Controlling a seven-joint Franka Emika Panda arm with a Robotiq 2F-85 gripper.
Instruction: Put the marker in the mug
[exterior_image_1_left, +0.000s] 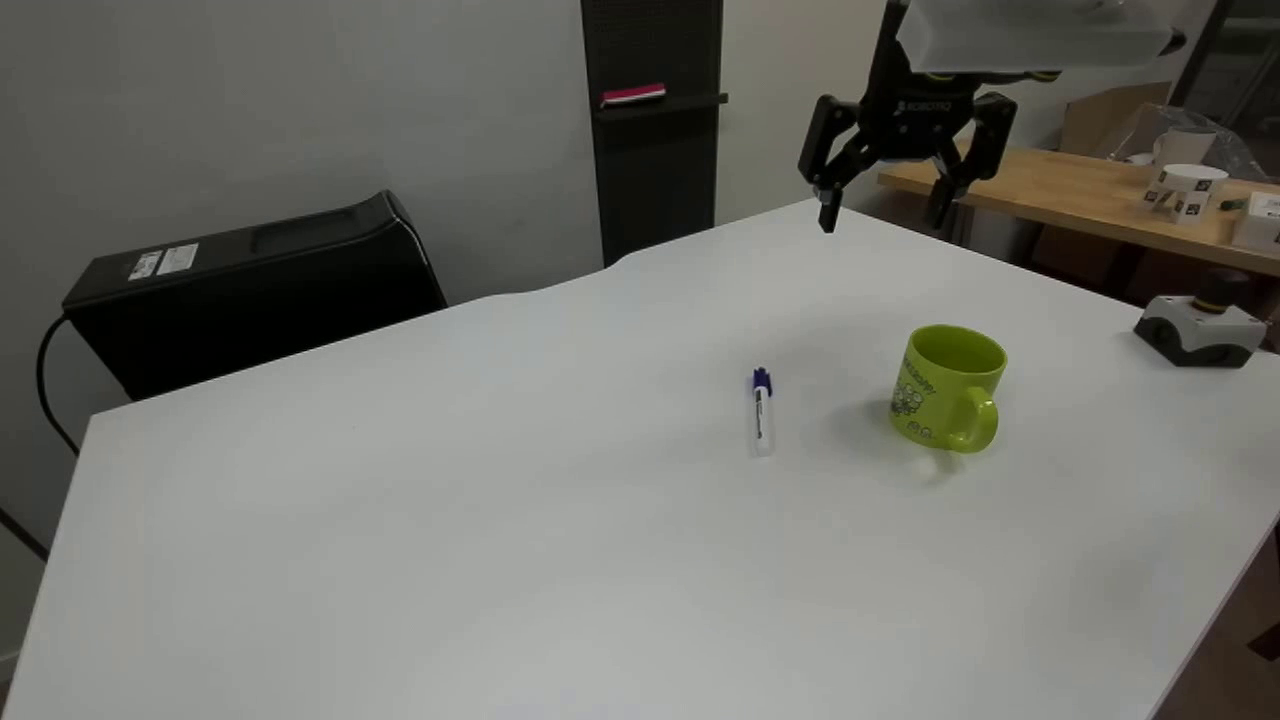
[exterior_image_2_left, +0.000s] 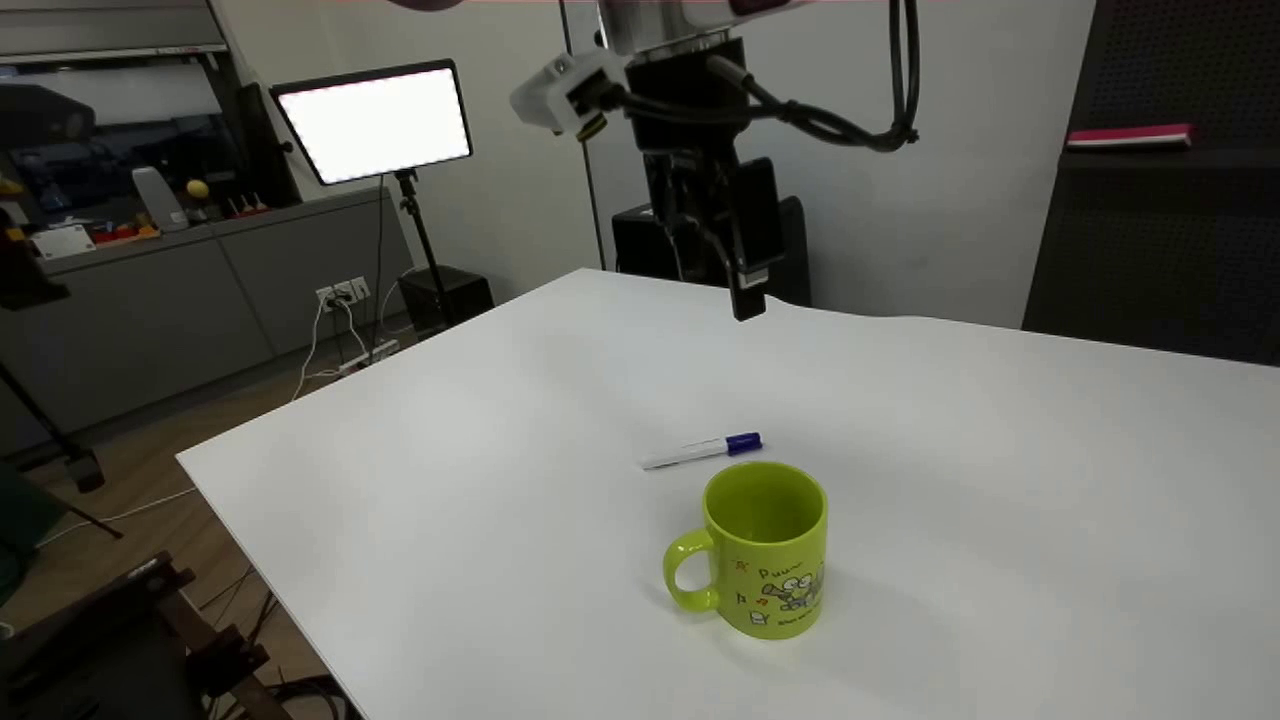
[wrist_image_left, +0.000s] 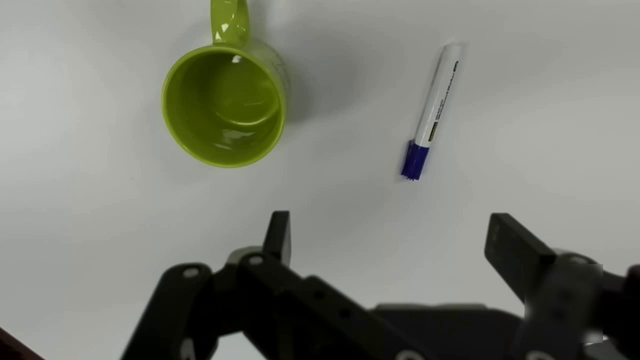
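A white marker with a dark blue cap lies flat on the white table in both exterior views: the marker (exterior_image_1_left: 762, 412) and the same marker (exterior_image_2_left: 700, 453). A lime green mug stands upright beside it, handle out to one side: the mug (exterior_image_1_left: 925, 400) and the same mug (exterior_image_2_left: 770, 570). In the wrist view the mug (wrist_image_left: 224, 107) is at upper left, with its inside bare. The marker (wrist_image_left: 436, 107) is at upper right, cap towards my fingers. My gripper (wrist_image_left: 390, 219) is open and empty. In an exterior view the gripper (exterior_image_1_left: 883, 215) hangs well above the table, behind the mug.
The white table (exterior_image_1_left: 420, 540) has a far edge near a black box-like device (exterior_image_1_left: 260, 290). A grey emergency-stop box (exterior_image_1_left: 1200, 325) sits at the table's right edge. A wooden side table (exterior_image_1_left: 1080, 195) stands behind. A lit panel lamp (exterior_image_2_left: 375, 120) stands beyond the table.
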